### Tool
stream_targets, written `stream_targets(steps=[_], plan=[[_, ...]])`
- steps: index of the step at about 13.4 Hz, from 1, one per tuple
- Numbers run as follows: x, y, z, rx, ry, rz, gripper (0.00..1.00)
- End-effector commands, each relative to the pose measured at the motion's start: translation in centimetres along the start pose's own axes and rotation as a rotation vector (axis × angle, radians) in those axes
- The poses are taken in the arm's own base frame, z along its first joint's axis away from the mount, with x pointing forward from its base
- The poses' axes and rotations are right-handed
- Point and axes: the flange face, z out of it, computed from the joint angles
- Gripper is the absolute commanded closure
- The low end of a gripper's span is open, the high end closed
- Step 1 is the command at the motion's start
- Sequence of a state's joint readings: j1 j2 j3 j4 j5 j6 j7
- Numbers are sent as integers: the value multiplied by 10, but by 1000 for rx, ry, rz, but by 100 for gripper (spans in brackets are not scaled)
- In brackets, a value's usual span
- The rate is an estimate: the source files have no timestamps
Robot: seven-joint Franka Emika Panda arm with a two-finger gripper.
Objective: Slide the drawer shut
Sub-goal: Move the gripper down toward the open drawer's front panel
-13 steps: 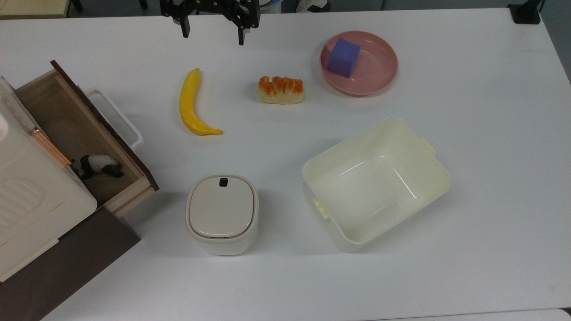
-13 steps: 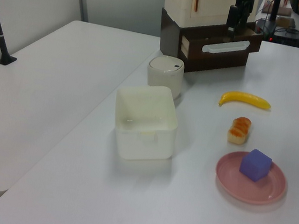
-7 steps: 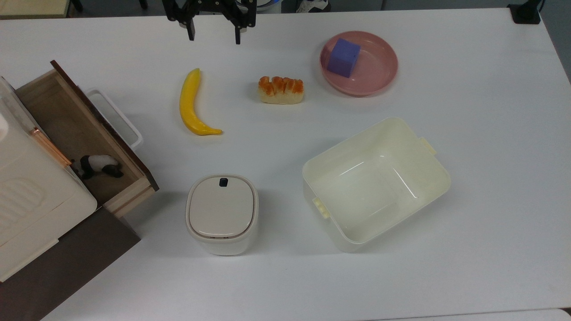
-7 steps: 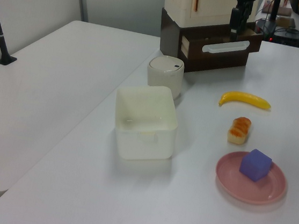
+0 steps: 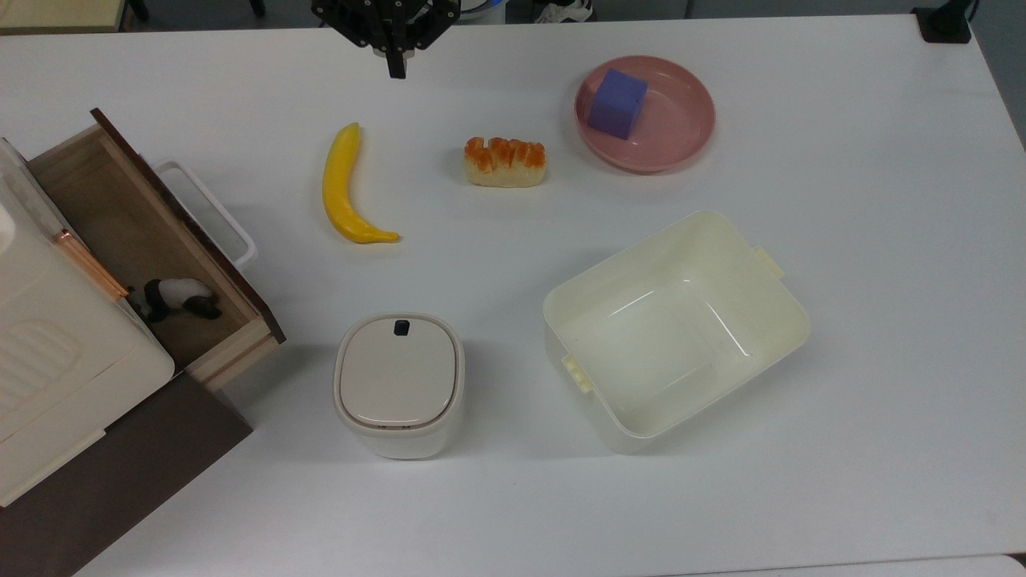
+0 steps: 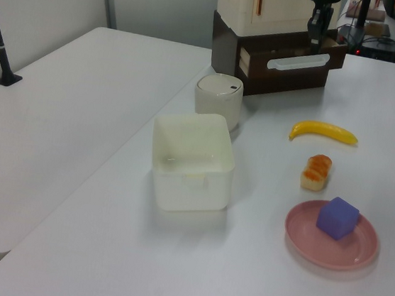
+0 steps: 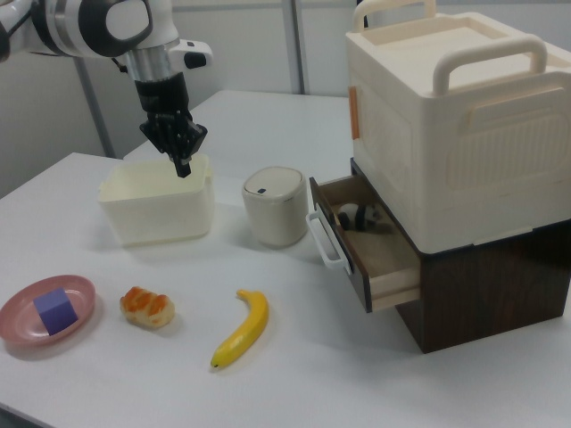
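The wooden drawer (image 5: 120, 232) stands pulled out of the dark brown cabinet at the top view's left, its white loop handle (image 5: 210, 210) facing the table's middle. A small black-and-white panda toy (image 5: 180, 298) lies inside. In the right view the drawer (image 7: 379, 263) sticks out under a cream box, handle (image 7: 324, 239) towards the left. My gripper (image 5: 396, 68) hangs above the table's far edge in the top view, shut with nothing between its fingers, well apart from the drawer. The right view shows the gripper (image 7: 183, 165) pointing down in front of the cream bin.
A banana (image 5: 343, 188), a bread piece (image 5: 506, 162) and a pink plate (image 5: 681, 132) with a purple cube (image 5: 617, 102) lie between gripper and table middle. A cream open bin (image 5: 665, 336) and a white lidded container (image 5: 398, 383) stand nearer. A large cream box (image 7: 455, 116) tops the cabinet.
The gripper's fingers have come together from wide open to shut, and the hand has dropped slightly. The drawer and all other objects have stayed put.
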State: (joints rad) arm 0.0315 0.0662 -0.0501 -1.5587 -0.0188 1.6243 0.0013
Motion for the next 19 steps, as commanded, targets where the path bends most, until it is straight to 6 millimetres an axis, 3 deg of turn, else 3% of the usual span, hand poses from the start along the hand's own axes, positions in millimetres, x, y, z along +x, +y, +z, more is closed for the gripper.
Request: stream_targets(steps=[1, 4, 8, 12, 14, 19], plan=[[-5, 4, 0, 23, -18, -7, 100], [-2, 15, 10, 22, -30, 41, 100], [32, 45, 61, 15, -14, 290, 100], [52, 74, 123, 1, -15, 467, 100], [60, 101, 144, -3, 5, 542, 100], [67, 158, 168, -4, 71, 621, 100]])
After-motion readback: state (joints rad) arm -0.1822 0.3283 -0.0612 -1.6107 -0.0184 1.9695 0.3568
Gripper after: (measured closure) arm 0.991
